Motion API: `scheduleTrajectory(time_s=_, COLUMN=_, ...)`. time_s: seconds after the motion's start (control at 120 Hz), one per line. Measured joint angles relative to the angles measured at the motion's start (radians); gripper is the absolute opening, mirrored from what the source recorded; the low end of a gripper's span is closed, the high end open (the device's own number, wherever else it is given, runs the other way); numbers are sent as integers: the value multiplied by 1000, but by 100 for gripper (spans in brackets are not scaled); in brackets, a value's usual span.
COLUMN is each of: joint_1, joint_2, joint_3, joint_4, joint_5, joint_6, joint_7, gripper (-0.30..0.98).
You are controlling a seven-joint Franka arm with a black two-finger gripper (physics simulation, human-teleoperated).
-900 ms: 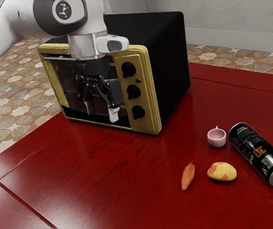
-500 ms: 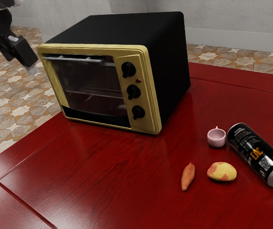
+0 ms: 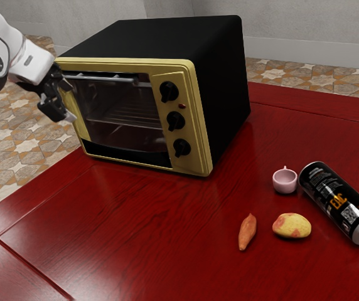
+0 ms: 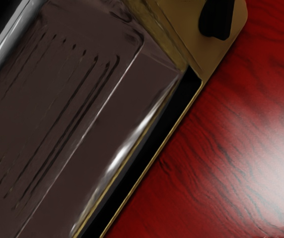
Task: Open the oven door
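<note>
Oven door [image 3: 123, 128] stands near the pincer [image 3: 66, 106], which has come lower and closer since the earlier frame and is now by the door's side edge at the exterior view's left. Whether the pincer is open or closed, I cannot tell. The door looks shut, as before: dark see-through glass, a rack behind it, a silvery bar handle [image 3: 110, 79] along its top. Farther from the pincer come three black knobs [image 3: 176, 120].

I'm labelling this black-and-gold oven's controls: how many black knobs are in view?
3: a top black knob, a middle black knob and a bottom black knob, stacked on the gold front panel beside the glass door.
</note>
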Motion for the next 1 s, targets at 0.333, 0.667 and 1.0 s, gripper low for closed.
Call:
scheduleTrajectory(time_s=0.333, joint_1=22, joint_2=225, joint_3=-132, joint_4=104, joint_5=176, joint_6=74, joint_7=315, gripper=69)
scheduleTrajectory(time_s=0.667, joint_1=-8, joint_2=294, joint_3=-170, joint_4=128, joint_5=258, joint_6=91, joint_7=494, gripper=69)
scheduleTrajectory(time_s=1.0, joint_1=-7, joint_2=368, joint_3=-144, joint_4=155, joint_5=276, joint_6=152, joint_7=568, gripper=69)
